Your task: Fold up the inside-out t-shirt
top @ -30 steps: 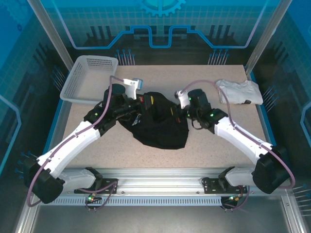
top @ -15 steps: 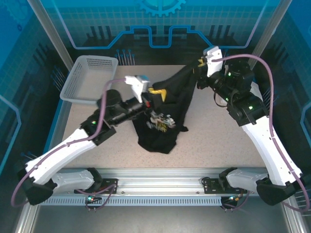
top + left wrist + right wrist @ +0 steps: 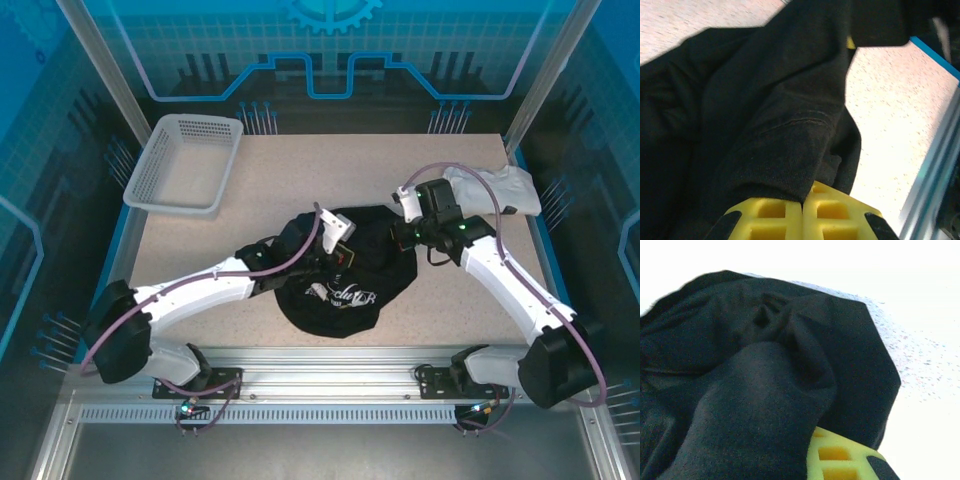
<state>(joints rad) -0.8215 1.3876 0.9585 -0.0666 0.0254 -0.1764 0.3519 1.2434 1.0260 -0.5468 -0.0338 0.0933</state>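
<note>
- The inside-out t-shirt [image 3: 345, 290] is soft, matte black cloth. It is bunched into a rounded, creased heap at the lower centre of the top view, with white lettering on its lower part.
- It lies on the table [image 3: 250, 210], a flat, pale, speckled surface with a ribbed metal rail [image 3: 330, 365] along the bottom edge.
- A white plastic mesh basket [image 3: 185, 160], rectangular with sloping walls, sits at the upper left, well apart from the shirt.
- A white folded garment [image 3: 500, 185] lies at the upper right, and the cable of the right arm [image 3: 510, 285] crosses its left edge.
- The left arm [image 3: 200, 295] reaches in from the lower left, and both wrists cover the heap's upper edge.
- The left gripper [image 3: 803, 205] has blocky yellow fingers pressed together, pinching a fold of the black cloth in the seam between them.
- The right gripper [image 3: 810, 452] is clamped on the shirt. A thick fold drapes over it, leaving one yellow finger [image 3: 840, 457] showing at the bottom of the frame.
</note>
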